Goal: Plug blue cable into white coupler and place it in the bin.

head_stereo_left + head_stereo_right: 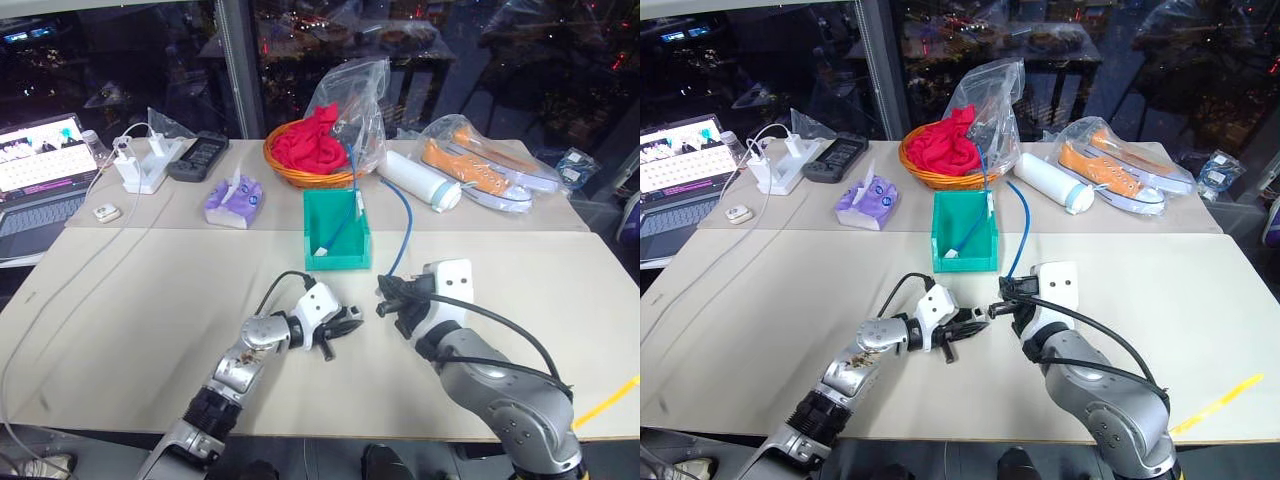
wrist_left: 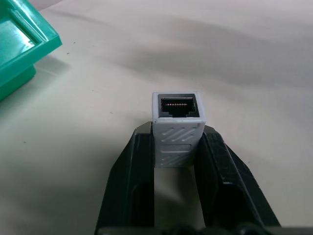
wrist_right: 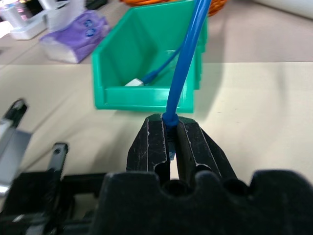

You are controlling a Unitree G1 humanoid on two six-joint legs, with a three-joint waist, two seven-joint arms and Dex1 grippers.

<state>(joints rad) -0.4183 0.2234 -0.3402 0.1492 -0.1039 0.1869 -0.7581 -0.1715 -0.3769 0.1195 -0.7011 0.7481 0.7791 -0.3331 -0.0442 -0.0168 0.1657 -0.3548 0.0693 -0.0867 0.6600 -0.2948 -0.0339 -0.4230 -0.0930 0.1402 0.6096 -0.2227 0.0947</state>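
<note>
While your left gripper (image 2: 178, 147) clamps the white coupler (image 2: 178, 122), its socket faces the blue cable (image 3: 185, 63) pinched in your right gripper (image 3: 170, 139) just beside.

No words or numbers clear enough to read anywhere. Tiny rows on the laptop screen (image 1: 38, 155) at 10 o'clock, too small to make out. A round mark on the purple tissue pack (image 1: 233, 203) at 11 o'clock, too blurry to read. Just slanted lines pressed into the white coupler (image 2: 177, 129), no letters.
</note>
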